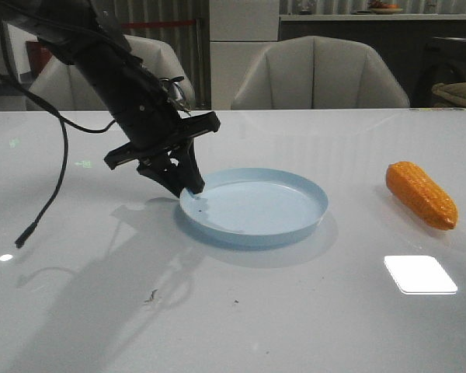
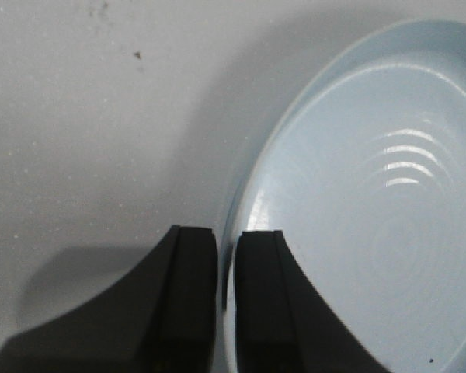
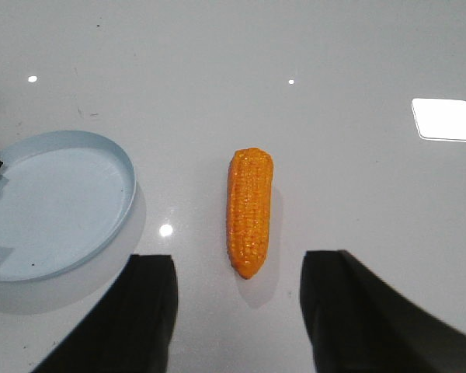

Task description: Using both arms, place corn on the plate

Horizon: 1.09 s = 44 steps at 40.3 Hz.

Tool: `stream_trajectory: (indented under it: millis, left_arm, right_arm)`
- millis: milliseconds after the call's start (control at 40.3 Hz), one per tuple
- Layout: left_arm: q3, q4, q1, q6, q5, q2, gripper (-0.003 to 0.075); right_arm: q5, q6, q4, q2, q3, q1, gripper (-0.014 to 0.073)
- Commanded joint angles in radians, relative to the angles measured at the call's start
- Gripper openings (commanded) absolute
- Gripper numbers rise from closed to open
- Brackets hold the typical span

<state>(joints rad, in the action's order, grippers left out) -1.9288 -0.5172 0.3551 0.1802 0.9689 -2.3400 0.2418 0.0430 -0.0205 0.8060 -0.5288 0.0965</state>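
Observation:
The pale blue plate lies at the table's middle. My left gripper is opening at the plate's left rim, one finger inside and one outside, as the left wrist view shows with the plate filling its side. The orange corn lies on the table to the right of the plate, apart from it. My right gripper is open and empty, hovering high above the table, well away from the corn. The plate also shows in the right wrist view. The right arm is out of the front view.
A black cable hangs from the left arm down to the table at the left. A bright light reflection lies on the glossy white table near the corn. Two beige chairs stand behind the far edge.

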Motion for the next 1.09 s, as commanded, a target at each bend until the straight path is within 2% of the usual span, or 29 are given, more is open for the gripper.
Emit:
stream_trajectory:
  millis: [0, 347, 447, 595, 744, 943, 1067]
  left_arm:
    - [-0.072, -0.046, -0.007, -0.002, -0.020, 0.075, 0.0211]
    - [-0.337, -0.009, -0.079, -0.002, 0.061, 0.079, 0.0211]
    - [-0.391, 0.017, -0.114, 0.000, 0.061, 0.119, 0.0211]
    - [-0.400, 0.162, -0.147, 0.053, 0.002, 0.250, 0.0211]
    - [-0.400, 0.328, -0.154, 0.053, -0.060, 0.354, 0.0211]
    - [-0.361, 0.405, -0.156, 0.047, -0.122, 0.435, 0.0211]
    - [-0.249, 0.405, -0.180, 0.047, -0.169, 0.494, 0.0211]
  right_arm:
    - [-0.078, 0.000, 0.011, -0.003, -0.030, 0.002, 0.0468]
    - [-0.091, 0.000, 0.011, 0.004, -0.039, 0.000, 0.0468]
    - [-0.043, 0.000, 0.011, 0.046, -0.083, -0.014, 0.0468]
    - [0.059, 0.000, 0.011, 0.193, -0.228, -0.079, 0.0468]
    - [0.105, -0.001, 0.015, 0.369, -0.420, -0.091, 0.0470]
    - [0.190, -0.043, 0.015, 0.592, -0.668, -0.067, 0.0469]
    - [0.288, -0.061, 0.015, 0.742, -0.817, -0.067, 0.0469]
